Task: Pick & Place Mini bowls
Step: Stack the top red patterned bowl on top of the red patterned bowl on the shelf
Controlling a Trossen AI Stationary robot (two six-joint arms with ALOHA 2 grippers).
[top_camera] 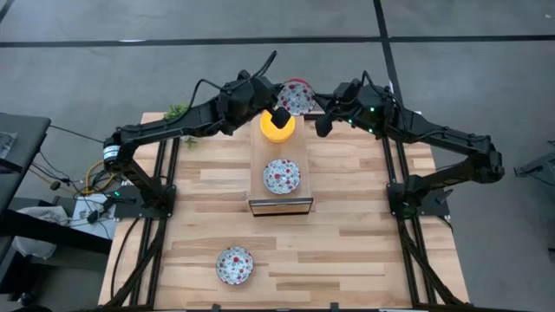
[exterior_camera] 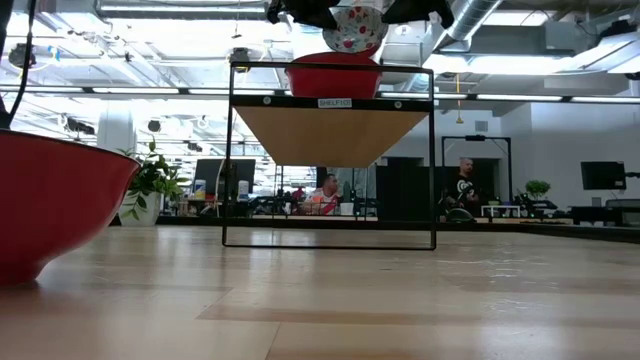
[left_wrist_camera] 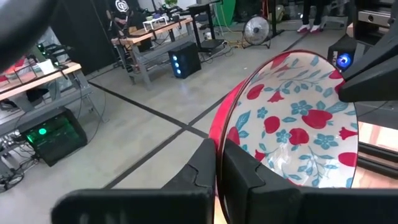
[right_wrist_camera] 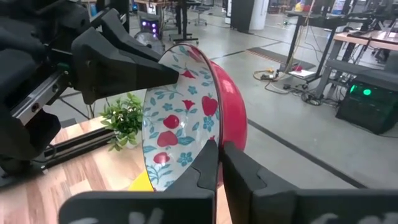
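Gripping one floral bowl [top_camera: 297, 96] between them, the left gripper [top_camera: 279, 113] and the right gripper [top_camera: 319, 122] meet at the table's 12 o'clock edge, above the far end of a small shelf stand [top_camera: 279, 205]. Both wrist views show each claw pinched narrow on the bowl's rim, at opposite sides; the bowl is tilted on edge, its red outside and white, red-and-blue patterned inside both showing.

Three floral bowls can be counted from above: the one held aloft, a second [top_camera: 281, 176] lying on the shelf top at the table's centre, and a third [top_camera: 234, 264] on the wooden table [top_camera: 364, 251] toward 7 o'clock. One yellow bowl [top_camera: 277, 128] sits on the shelf's far end, just under the left gripper.

A green potted plant [top_camera: 177, 112] stands at the 11 o'clock corner.
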